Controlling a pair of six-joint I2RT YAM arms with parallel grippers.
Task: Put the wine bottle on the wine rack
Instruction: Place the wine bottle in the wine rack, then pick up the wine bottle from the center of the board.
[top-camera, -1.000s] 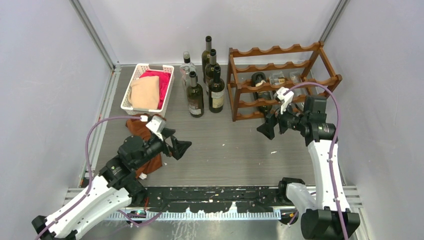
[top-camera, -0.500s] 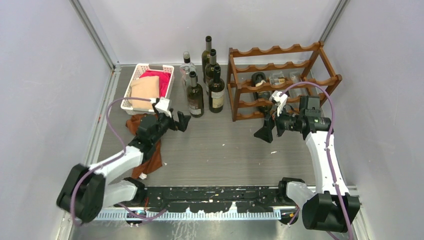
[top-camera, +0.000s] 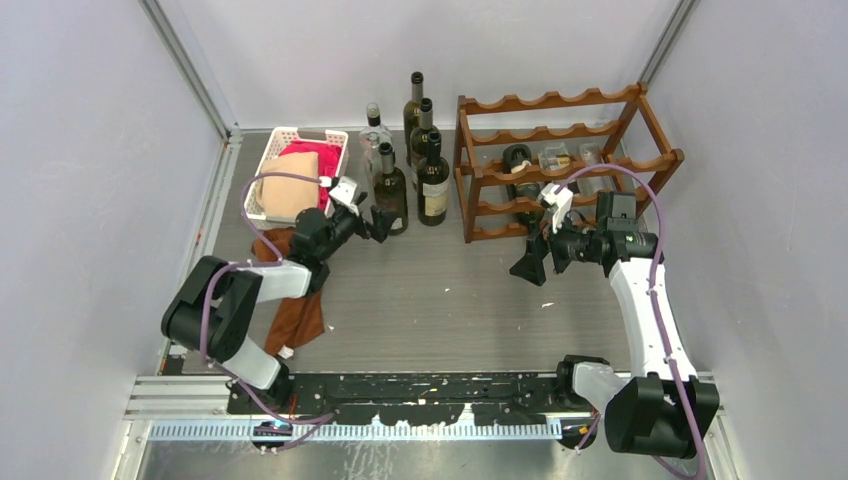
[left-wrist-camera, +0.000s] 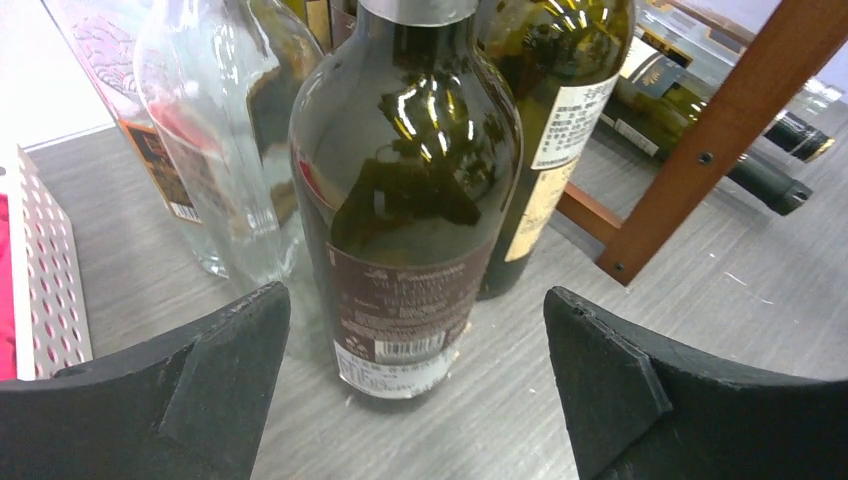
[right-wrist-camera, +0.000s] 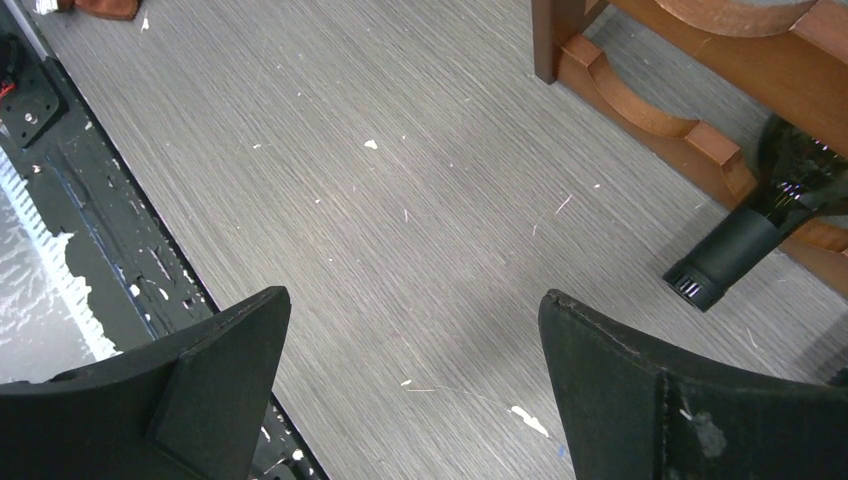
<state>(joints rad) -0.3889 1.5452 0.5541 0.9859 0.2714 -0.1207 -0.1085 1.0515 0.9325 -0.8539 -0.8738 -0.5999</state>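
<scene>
1. A white basket (top-camera: 262, 190) sits at the far left of the bench (top-camera: 440, 300) and holds a tan cloth (top-camera: 291, 184) and a pink cloth (top-camera: 322, 158). A brown cloth (top-camera: 296, 312) lies on the bench just nearer, partly under the left arm.
2. The left claw (top-camera: 380, 224) is spread wide and grips nothing. Its fingers are just short of the wine bottle, apart from the glass.
3. The wine bottle (left-wrist-camera: 405, 190) is dark and upright on the bench, at the near left of a group of standing bottles, left of the rack. A clear bottle (left-wrist-camera: 215, 150) stands just left of it and a labelled dark bottle (left-wrist-camera: 560, 100) just right.
4. The wine rack (top-camera: 560, 100) stands at the far right, with a dark bottle (top-camera: 522, 185) lying in it.
5. The right claw (top-camera: 530, 262) is wide open and empty, over bare bench near the rack's near-left post.
</scene>
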